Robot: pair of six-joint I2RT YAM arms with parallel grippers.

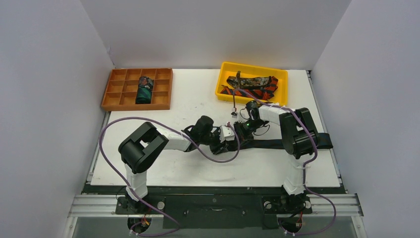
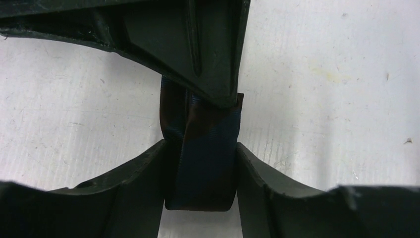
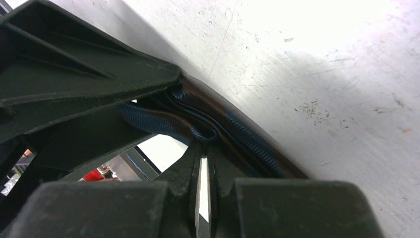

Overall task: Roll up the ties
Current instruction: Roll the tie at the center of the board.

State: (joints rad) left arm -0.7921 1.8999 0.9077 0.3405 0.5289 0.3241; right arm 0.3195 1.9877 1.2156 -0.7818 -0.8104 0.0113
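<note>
My left pincer (image 2: 200,171) and right pincer (image 3: 204,145) both clamp the navy tie (image 1: 270,144), barely rolled, on the table (image 1: 163,168); one teal roll (image 1: 144,89) sits in the tray (image 1: 113,90), two ties (image 1: 253,87) wait in the yellow bin (image 1: 224,79).

At the far left of the table (image 1: 173,163), a compartment tray (image 1: 113,89), holding a rolled tie (image 1: 144,89) in its middle column. At the back, just right of centre, well apart, a bin (image 1: 223,79) with two ties (image 1: 252,82) lying in it, one on the other. Nearer the bases, a flat tie (image 1: 270,145) stretching from the right edge to the middle, under the right arm. At its folded end, left gripper (image 2: 200,168) with a finger touching each side; right gripper (image 3: 203,144) tip against the same fold from opposite.
</note>
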